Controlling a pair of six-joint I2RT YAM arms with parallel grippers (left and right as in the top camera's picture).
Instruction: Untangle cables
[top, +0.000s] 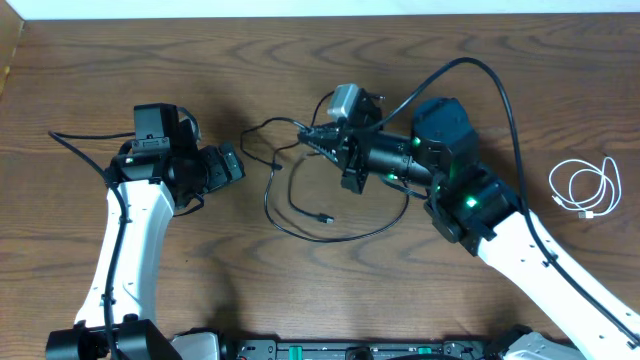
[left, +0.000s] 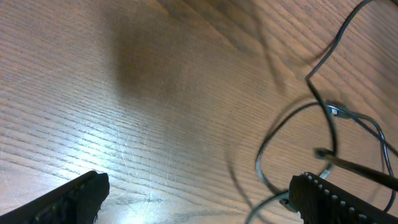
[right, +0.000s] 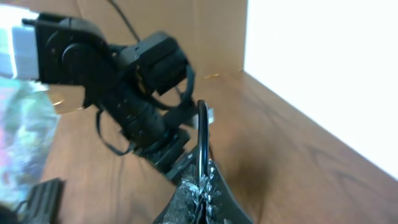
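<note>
One black cable (top: 320, 216), one white cable (top: 584, 212), apart.

we lose part of the black cable (top: 320, 216) under the right gripper (top: 310, 135), and the plugs of the white cable (top: 585, 187) are too small to make out.

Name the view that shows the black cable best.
Overhead: nearly all of the black cable shows, looped across the middle. Left wrist catches only a few loops; right wrist only one strand pinched in the shut right gripper.
</note>
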